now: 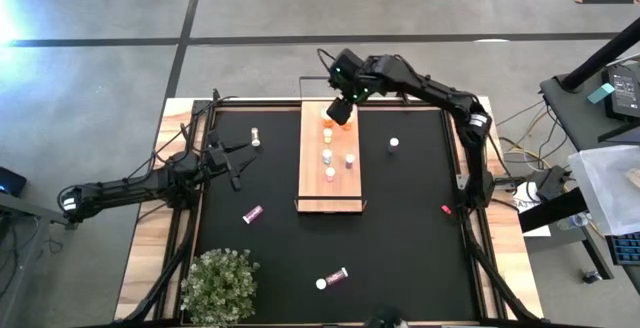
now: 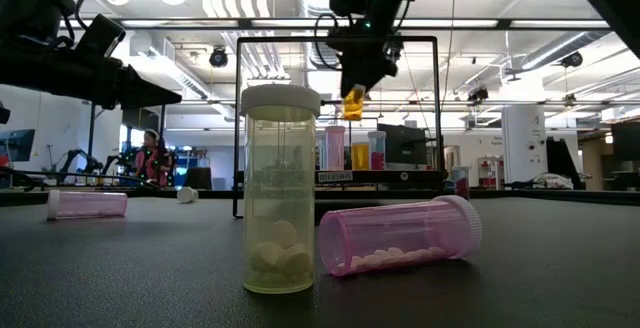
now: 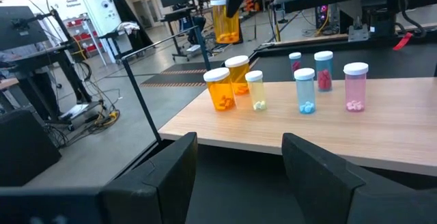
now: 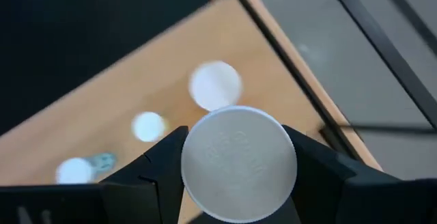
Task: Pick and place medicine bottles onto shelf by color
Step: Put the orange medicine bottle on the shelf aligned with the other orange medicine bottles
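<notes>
Currently, you have the right gripper (image 1: 341,109) above the far end of the shelf (image 1: 334,190), its fingers closed on the white cap of an amber bottle (image 2: 354,102) that hangs clear of the board. Below it, two amber bottles (image 3: 220,89) stand at that end, with a pale bottle (image 3: 255,90), a blue one (image 3: 305,91) and pink ones (image 3: 355,87) upright further along. The left gripper (image 1: 232,160) waits over the mat's left side, fingers parted and holding nothing. On the mat, note one pink bottle (image 1: 252,214) lying left of the shelf, another (image 1: 333,279) at the near edge, and a bottle (image 1: 394,143) upright right of the shelf.
</notes>
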Tool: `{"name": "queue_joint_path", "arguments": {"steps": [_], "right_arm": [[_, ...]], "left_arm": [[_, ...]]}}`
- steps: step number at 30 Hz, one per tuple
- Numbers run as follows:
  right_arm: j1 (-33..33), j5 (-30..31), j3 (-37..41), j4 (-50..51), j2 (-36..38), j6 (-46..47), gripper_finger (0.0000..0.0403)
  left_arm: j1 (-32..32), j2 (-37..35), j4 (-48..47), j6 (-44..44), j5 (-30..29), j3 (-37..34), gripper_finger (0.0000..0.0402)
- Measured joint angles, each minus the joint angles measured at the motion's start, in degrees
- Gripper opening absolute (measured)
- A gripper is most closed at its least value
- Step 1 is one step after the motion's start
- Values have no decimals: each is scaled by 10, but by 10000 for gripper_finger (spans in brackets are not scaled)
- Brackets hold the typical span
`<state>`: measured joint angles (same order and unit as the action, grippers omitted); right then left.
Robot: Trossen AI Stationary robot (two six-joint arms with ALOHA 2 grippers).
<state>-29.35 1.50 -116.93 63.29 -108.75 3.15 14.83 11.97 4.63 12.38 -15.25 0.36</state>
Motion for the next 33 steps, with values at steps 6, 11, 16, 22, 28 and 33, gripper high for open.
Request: {"name": "queue_joint_path", "arguments": {"steps": [6,11,16,22,28,33], "right_arm": [[-10,-52,-64,-1,-44,-33,194],[-11,-101,-107,0,-89,-72,194],[-11,-107,-150,11,-125,-78,194],[-11,-125,-181,7,-149,-109,194],[-11,-125,-180,-15,-152,-118,194],[-10,-135,-175,-22,-152,-146,195]], "left_arm": [[0,0,0,0,0,0,199],[0,0,0,0,0,0,199],[0,0,0,0,0,0,199],[0,0,0,0,0,0,199],[0,0,0,0,0,0,199],[0,0,0,0,0,0,199]]}}
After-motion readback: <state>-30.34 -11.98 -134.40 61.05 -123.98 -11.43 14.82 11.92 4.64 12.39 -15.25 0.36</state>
